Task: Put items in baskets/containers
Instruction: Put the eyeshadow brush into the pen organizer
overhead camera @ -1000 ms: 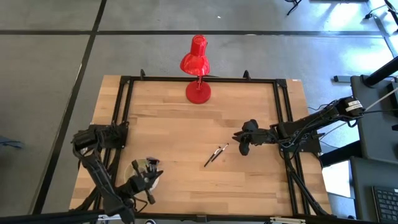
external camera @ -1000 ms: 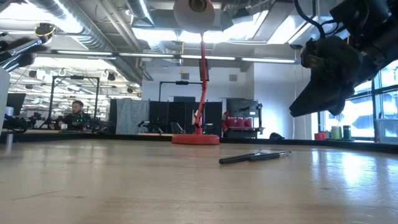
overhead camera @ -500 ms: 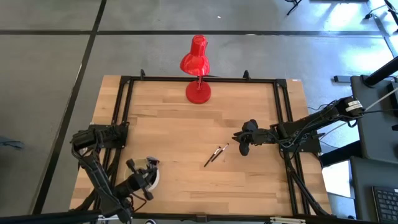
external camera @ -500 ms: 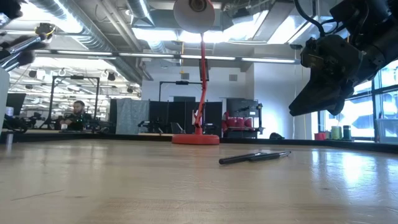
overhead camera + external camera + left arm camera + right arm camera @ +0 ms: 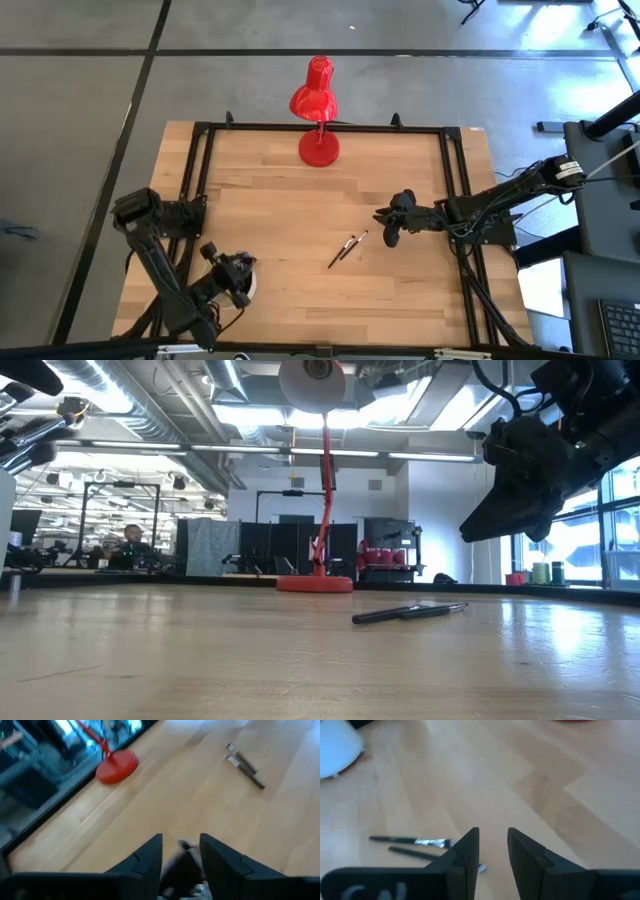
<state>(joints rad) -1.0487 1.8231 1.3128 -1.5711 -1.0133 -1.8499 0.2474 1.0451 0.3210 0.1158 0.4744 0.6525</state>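
Seen from above: two brushes [image 5: 348, 249] lie on the worktop [image 5: 280, 200], long axis diagonal, just beside the right hand [image 5: 390, 232]; the left hand [image 5: 232, 275] hangs over the dish [image 5: 250, 287].
Low view: right hand raised above the brushes.
Left wrist: fingers spread, empty.
Right wrist: fingers apart, pinching nothing, brushes [image 5: 415, 846] close ahead.

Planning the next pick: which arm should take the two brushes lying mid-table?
Right, I'd judge. The right claw hovers open just beside the two brushes, which show close ahead of its fingers in its wrist view. The left claw is over the dish at the table's near-left corner, far from them.
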